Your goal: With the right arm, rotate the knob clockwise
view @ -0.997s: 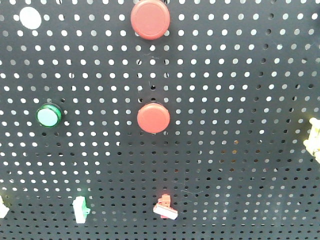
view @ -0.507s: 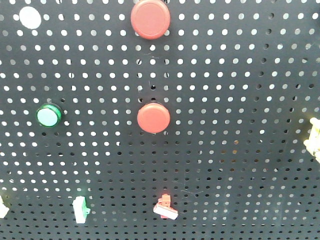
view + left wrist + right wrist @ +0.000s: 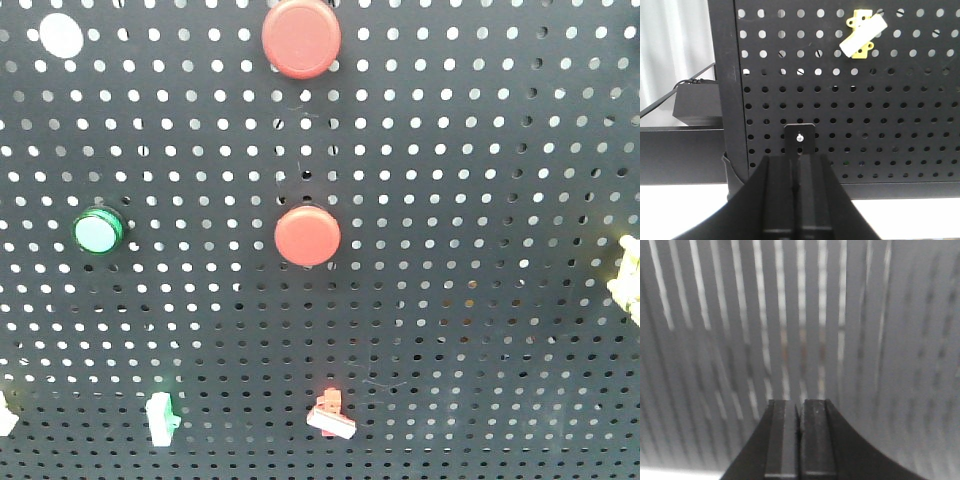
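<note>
A black pegboard [image 3: 480, 330] fills the front view. Small knob switches with white handles sit on it: a red one [image 3: 331, 416] at bottom centre, a green one [image 3: 160, 418] at bottom left and a yellow one [image 3: 627, 275] at the right edge. Which one is the task's knob I cannot tell. Neither gripper shows in the front view. My left gripper [image 3: 798, 159] is shut and empty, low in front of the board, below a yellow knob [image 3: 863, 34]. My right gripper [image 3: 799, 404] is shut and empty; its background is a grey blur of streaks.
Two red push buttons [image 3: 300, 37] [image 3: 307, 236] and a green button [image 3: 98, 232] are mounted on the board. In the left wrist view a black bracket with a screw [image 3: 799, 138] sits just past the fingertips, and a black box [image 3: 695, 105] lies left of the board.
</note>
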Controlling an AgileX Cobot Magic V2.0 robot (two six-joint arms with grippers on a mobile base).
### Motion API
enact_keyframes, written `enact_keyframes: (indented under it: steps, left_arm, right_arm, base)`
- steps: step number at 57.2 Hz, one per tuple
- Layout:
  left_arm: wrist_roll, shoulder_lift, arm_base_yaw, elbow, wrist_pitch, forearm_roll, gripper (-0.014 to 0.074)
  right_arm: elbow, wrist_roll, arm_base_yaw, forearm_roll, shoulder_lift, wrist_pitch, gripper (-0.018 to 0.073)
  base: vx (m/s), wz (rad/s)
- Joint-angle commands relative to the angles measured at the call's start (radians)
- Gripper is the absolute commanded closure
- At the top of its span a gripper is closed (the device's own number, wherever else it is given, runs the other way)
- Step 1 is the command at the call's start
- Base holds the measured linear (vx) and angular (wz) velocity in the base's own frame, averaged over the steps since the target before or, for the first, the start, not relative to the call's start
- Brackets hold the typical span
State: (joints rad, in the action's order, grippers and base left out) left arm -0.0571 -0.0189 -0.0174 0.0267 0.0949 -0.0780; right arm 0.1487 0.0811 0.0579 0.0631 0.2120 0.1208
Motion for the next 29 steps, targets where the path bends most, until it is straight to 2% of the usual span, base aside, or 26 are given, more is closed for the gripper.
enact_keyframes:
  steps: [1,14,29]
  left_arm:
    - [0.005,-0.01,-0.006,0.011,-0.085,-0.004,0.0603]
    - [0.005,-0.01,-0.006,0.011,-0.085,-0.004,0.0603]
    - [0.005,-0.009,-0.006,0.011,-0.085,-0.003,0.0603]
  right_arm:
    - [-0.032,-0.058,-0.001,-0.084,-0.033,-0.088,0.0568]
    - [-0.189,-0.13,-0.002,-0.11,-0.243,-0.082,0.0568]
    - [-0.185,-0.141,-0.001,-0.113,-0.236,-0.059,0.0568]
  base:
    - [0.0,0.0]
    - [0.0,0.0]
    - [0.0,0.0]
